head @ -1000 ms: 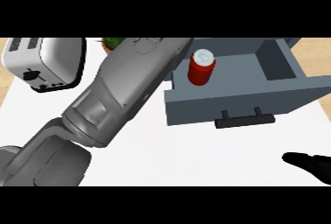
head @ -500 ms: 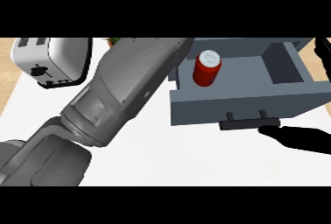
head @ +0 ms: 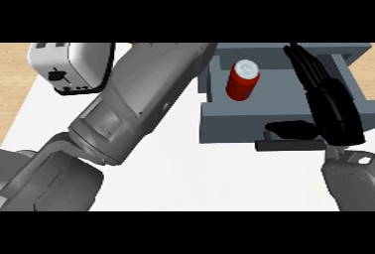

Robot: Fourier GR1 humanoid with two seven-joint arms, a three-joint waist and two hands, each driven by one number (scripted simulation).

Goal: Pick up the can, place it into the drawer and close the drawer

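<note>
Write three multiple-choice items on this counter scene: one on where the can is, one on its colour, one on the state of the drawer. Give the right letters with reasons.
1. Where is the can?
A. Standing inside the drawer
B. On top of the toaster
C. Lying on the white counter

2. What colour is the can's body?
A. Blue
B. Red
C. Green

3. What state is the drawer in?
A. Pushed fully shut
B. Lifted off the counter
C. Open, with its inside showing

Answers:
1 A: the can stands upright between the grey drawer walls.
2 B: its side is red under a pale lid.
3 C: the drawer's floor and walls show from above, and the right hand lies with straight fingers over its right side, thumb near the dark handle.

The left hand is not visible; only its forearm shows.
</note>
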